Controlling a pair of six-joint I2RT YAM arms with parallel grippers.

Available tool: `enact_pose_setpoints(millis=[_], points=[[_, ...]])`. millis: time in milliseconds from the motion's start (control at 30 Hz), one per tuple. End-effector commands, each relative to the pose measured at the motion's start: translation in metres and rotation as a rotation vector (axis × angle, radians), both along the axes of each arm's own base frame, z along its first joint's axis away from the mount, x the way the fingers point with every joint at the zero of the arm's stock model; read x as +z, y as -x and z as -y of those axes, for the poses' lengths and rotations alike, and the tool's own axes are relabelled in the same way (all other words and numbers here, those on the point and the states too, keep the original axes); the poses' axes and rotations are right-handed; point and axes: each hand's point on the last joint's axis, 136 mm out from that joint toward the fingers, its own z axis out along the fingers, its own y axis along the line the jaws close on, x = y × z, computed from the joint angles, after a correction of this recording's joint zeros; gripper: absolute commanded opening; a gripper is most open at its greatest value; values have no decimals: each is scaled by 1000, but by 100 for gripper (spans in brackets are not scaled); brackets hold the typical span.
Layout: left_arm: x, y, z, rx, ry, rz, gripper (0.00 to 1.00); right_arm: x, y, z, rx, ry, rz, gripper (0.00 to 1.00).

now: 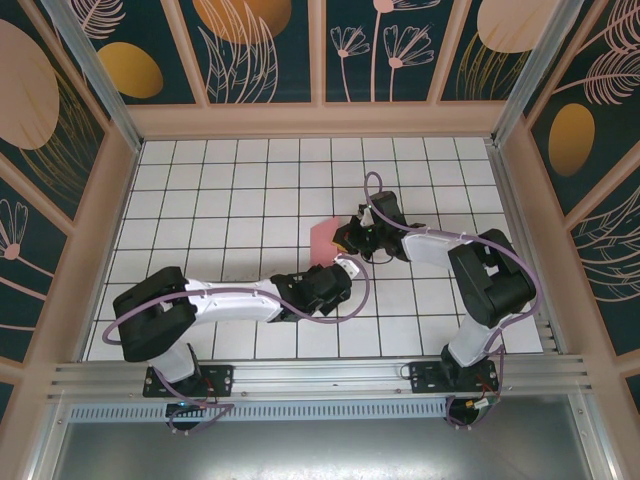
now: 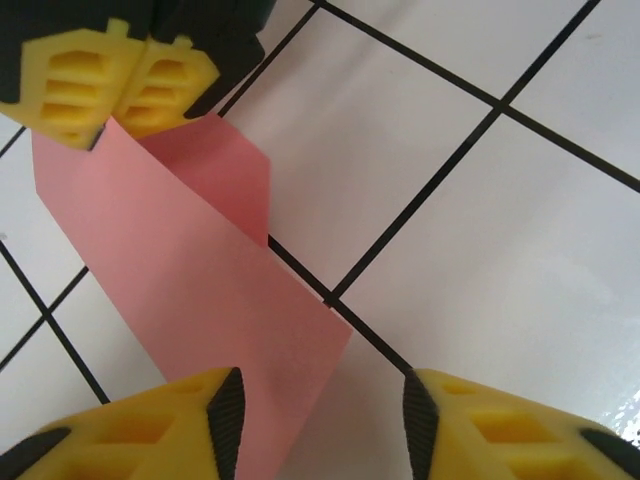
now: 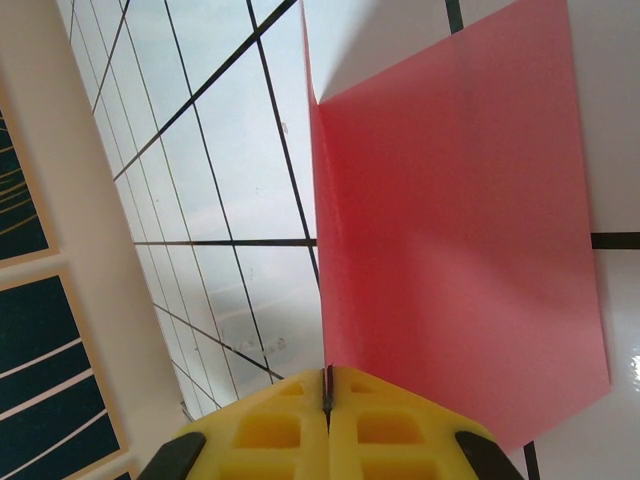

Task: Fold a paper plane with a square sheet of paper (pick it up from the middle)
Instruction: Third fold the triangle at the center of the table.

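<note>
The square sheet of paper (image 1: pixel 323 240) is salmon-pink and creased, and it stands partly lifted off the white tiles at mid-table. My right gripper (image 1: pixel 350 238) is shut on one edge of it. In the right wrist view the fingertips (image 3: pixel 326 385) pinch the paper (image 3: pixel 450 230) at the fold line, and one flap spreads out to the right. My left gripper (image 1: pixel 338 270) sits just in front of the sheet. Its jaws (image 2: pixel 320 440) stand apart, and a lower corner of the paper (image 2: pixel 200 290) hangs between them against the left pad (image 2: pixel 226 415). The right gripper's yellow fingers (image 2: pixel 110 80) show at the paper's far end.
The white gridded tabletop (image 1: pixel 230 180) is boxed in by wooden walls with patterned panels (image 1: pixel 260 50). Both arms reach toward the centre, and their purple cables (image 1: pixel 365 290) loop near the grippers. A metal rail (image 1: pixel 320 375) runs along the near edge.
</note>
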Motion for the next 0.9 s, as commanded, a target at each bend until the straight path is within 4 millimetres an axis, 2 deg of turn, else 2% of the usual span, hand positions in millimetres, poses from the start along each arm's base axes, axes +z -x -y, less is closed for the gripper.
enact_pose_setpoints(millis=[0, 300, 500, 567, 700, 867], points=[[25, -7, 7, 21, 62, 46, 36, -1, 0, 0, 6, 8, -8, 7], [35, -6, 8, 17, 93, 49, 0, -4, 3, 5, 8, 36, -7, 7], [39, -5, 10, 12, 122, 39, 0, -3, 6, 6, 16, 30, 1, 10], [39, -2, 11, -4, 136, 18, 0, 0, 6, 8, 17, 36, 8, 16], [41, 5, 12, -42, 232, -94, 0, 6, 5, 23, -8, 96, 33, 35], [52, 9, 5, -97, 371, -235, 0, 19, 2, 47, -43, 188, 95, 39]])
